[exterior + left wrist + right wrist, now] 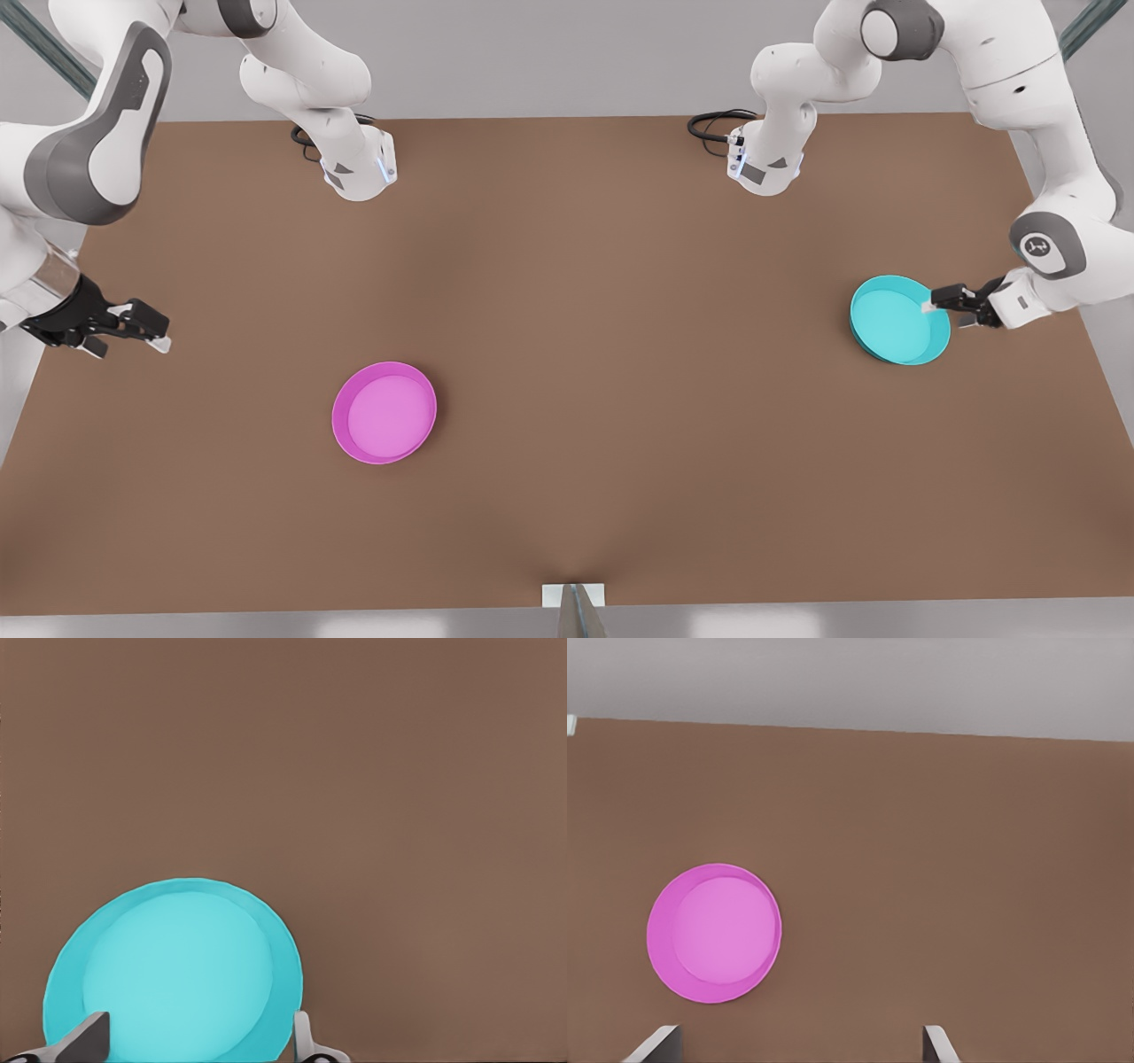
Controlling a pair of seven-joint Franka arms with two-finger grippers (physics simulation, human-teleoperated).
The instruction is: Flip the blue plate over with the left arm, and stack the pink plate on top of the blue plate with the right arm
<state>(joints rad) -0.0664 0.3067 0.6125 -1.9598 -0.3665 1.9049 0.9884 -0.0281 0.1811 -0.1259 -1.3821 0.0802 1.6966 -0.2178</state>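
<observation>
Nearest the camera in the front view, the pink plate (384, 412) lies flat and open side up on the brown table (585, 354), toward the front view's left of centre, with nothing touching it. The right wrist view looks down on the same pink plate (714, 933), its paler inside showing, with the right gripper's two fingertips (654, 1043) set wide apart at the frame edge and nothing between them. Farther back, at the front view's left edge, the right gripper (142, 330) hangs over the table border with its fingers spread, well apart from the pink plate; this arm waits. About level with it on the front view's right, the blue plate (899, 320) sits near the table's edge, inside facing up, seeming slightly tilted with a darker rim edge showing beneath. The left gripper (935, 303) reaches in from the front view's right and meets the plate's rim. In the left wrist view the blue plate (174, 974) lies between two grey fingertips (303, 1036), one at either side of the rim; I cannot tell whether they are clamped on it. Both arm bases stand at the far edge.
</observation>
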